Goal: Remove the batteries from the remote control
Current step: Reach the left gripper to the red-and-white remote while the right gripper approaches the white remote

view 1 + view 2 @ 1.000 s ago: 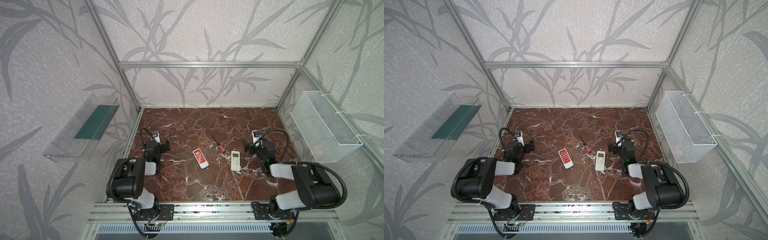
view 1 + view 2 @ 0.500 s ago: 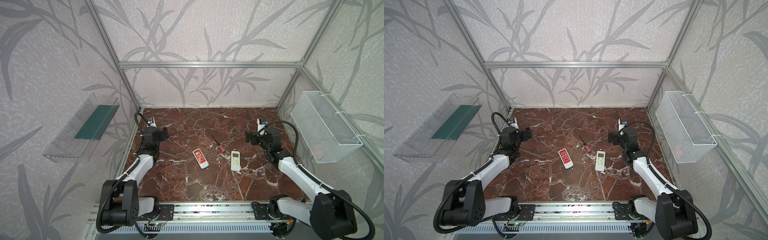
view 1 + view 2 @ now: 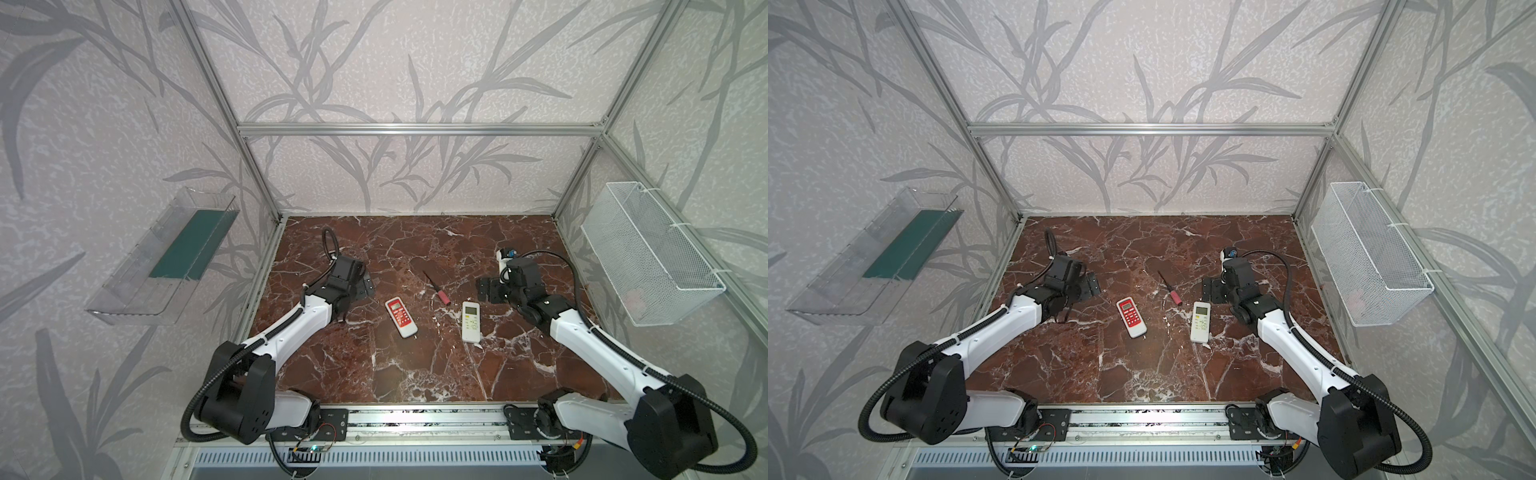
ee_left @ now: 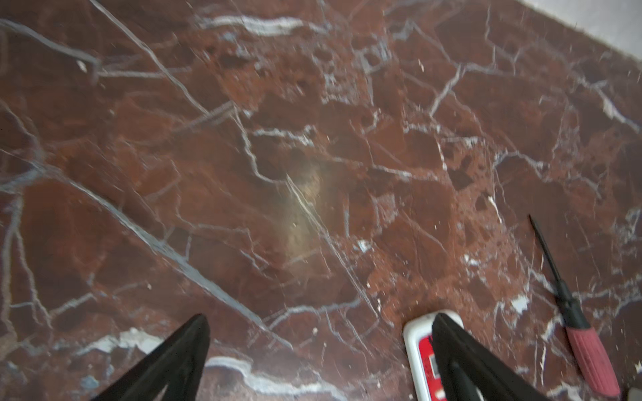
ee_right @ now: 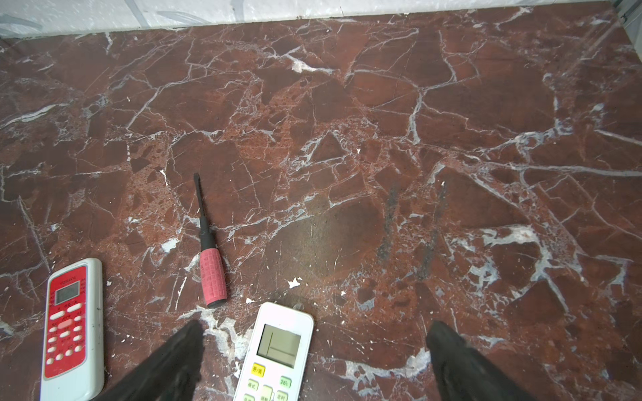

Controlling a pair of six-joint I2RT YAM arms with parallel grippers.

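Note:
Two remotes lie face up on the marble table. The red-faced remote control [image 3: 401,317] [image 3: 1131,317] is left of centre. The white remote [image 3: 471,321] [image 3: 1201,321] is right of centre. My left gripper [image 3: 368,286] [image 4: 319,317] hangs open just left of the red remote [image 4: 418,354], with nothing between its fingers. My right gripper [image 3: 484,289] [image 5: 314,324] is open above the far end of the white remote [image 5: 274,354] and holds nothing. The batteries are hidden.
A red-handled screwdriver [image 3: 437,289] [image 5: 208,250] lies between the remotes, a little farther back. A clear plastic shelf [image 3: 166,257] hangs on the left wall and a white wire basket [image 3: 648,253] on the right wall. Aluminium posts frame the table.
Both arms have unfolded from the near edge and reached in toward the middle, each gripper now close to a remote. Both grippers stayed open; the remotes and screwdriver have not moved.

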